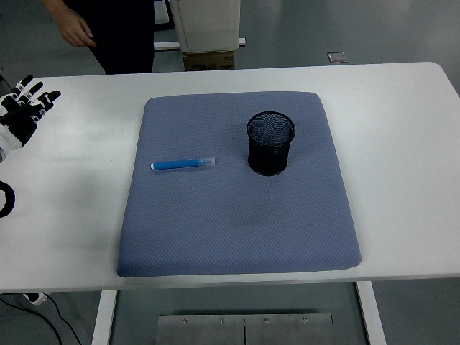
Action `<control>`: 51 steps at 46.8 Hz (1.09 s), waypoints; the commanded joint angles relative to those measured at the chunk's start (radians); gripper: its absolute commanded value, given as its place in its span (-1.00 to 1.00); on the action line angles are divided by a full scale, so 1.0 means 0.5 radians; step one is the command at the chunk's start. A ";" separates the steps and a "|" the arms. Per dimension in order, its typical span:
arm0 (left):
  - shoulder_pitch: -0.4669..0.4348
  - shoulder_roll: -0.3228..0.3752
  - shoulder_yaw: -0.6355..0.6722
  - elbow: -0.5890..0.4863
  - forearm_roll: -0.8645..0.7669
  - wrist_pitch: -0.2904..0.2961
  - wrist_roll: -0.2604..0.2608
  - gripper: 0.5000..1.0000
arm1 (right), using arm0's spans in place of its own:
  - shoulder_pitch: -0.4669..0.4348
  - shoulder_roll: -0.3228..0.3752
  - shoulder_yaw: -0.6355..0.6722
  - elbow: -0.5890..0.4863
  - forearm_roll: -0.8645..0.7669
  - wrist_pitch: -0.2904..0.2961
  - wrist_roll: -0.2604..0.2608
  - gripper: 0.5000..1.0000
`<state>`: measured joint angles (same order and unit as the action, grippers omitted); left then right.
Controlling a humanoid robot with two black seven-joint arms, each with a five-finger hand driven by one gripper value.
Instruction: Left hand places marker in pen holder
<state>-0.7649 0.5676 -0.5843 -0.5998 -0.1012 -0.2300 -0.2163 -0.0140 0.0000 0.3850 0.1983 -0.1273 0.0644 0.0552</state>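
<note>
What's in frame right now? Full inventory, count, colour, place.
marker: 1, blue with a clear cap, lying flat on the mat's left half, left of the holder
pen holder: 1, black mesh, upright on the mat, right of centre
mat: 1, grey-blue, centre of the table
table: 1, white, fills the view
cardboard box: 1, brown, on the floor beyond the far edge
person: 1, dark clothing, top left behind the table
left hand: 1, black and white, fingers spread, holding nothing, at the left edge
</note>
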 commanded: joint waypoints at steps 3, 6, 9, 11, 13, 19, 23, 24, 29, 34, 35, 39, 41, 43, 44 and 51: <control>-0.001 0.000 0.003 -0.003 0.012 -0.003 0.003 1.00 | 0.000 0.000 0.000 -0.001 0.000 0.000 0.000 1.00; -0.001 -0.003 0.003 0.000 0.006 -0.003 0.003 1.00 | 0.000 0.000 0.000 -0.001 0.000 0.000 0.000 1.00; 0.002 -0.003 0.003 0.000 0.009 -0.003 0.003 1.00 | 0.000 0.000 0.000 -0.001 0.000 0.000 0.000 1.00; 0.002 -0.003 0.003 -0.003 0.012 -0.003 0.000 1.00 | 0.000 0.000 0.000 -0.001 0.000 0.000 0.000 1.00; 0.008 -0.003 0.003 0.000 0.012 -0.003 0.000 1.00 | 0.000 0.000 0.000 -0.001 0.000 0.000 0.000 1.00; 0.011 -0.003 0.003 0.000 0.009 -0.003 0.003 1.00 | 0.000 0.000 0.000 -0.001 0.000 0.000 0.000 1.00; 0.011 -0.006 0.003 0.000 0.003 -0.003 0.003 1.00 | 0.000 0.000 0.000 -0.001 0.000 0.000 0.000 1.00; 0.011 -0.003 0.003 0.000 0.003 -0.003 0.003 1.00 | 0.000 0.000 0.000 -0.001 0.000 0.000 0.000 1.00; 0.011 -0.003 0.003 0.000 0.006 -0.003 0.003 1.00 | -0.003 0.000 0.000 0.002 0.000 0.000 0.000 1.00; 0.014 -0.006 0.003 -0.003 0.015 -0.040 0.003 1.00 | 0.000 0.000 0.000 -0.001 0.000 0.000 0.000 1.00; 0.020 -0.006 0.006 0.000 0.018 -0.067 0.000 1.00 | 0.000 0.000 0.000 -0.001 0.000 0.000 0.000 1.00; 0.060 -0.003 0.000 0.003 -0.006 -0.172 0.000 1.00 | 0.000 0.000 0.000 -0.001 0.000 0.000 0.000 1.00; 0.060 -0.006 -0.003 0.003 -0.012 -0.196 0.000 1.00 | 0.000 0.000 0.000 -0.001 0.000 0.000 0.000 1.00; 0.057 -0.009 -0.012 0.003 -0.018 -0.196 0.000 1.00 | 0.000 0.000 0.000 0.002 0.000 0.000 0.000 1.00; 0.054 -0.009 -0.019 0.003 -0.024 -0.196 0.000 1.00 | -0.003 0.000 0.000 -0.001 0.000 0.000 0.000 1.00; 0.042 -0.012 -0.034 0.003 -0.018 -0.178 0.003 1.00 | 0.000 0.000 0.000 -0.001 0.000 0.000 0.000 1.00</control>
<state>-0.7393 0.5617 -0.6007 -0.5982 -0.1181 -0.3219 -0.2160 -0.0139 0.0000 0.3850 0.1984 -0.1273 0.0644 0.0553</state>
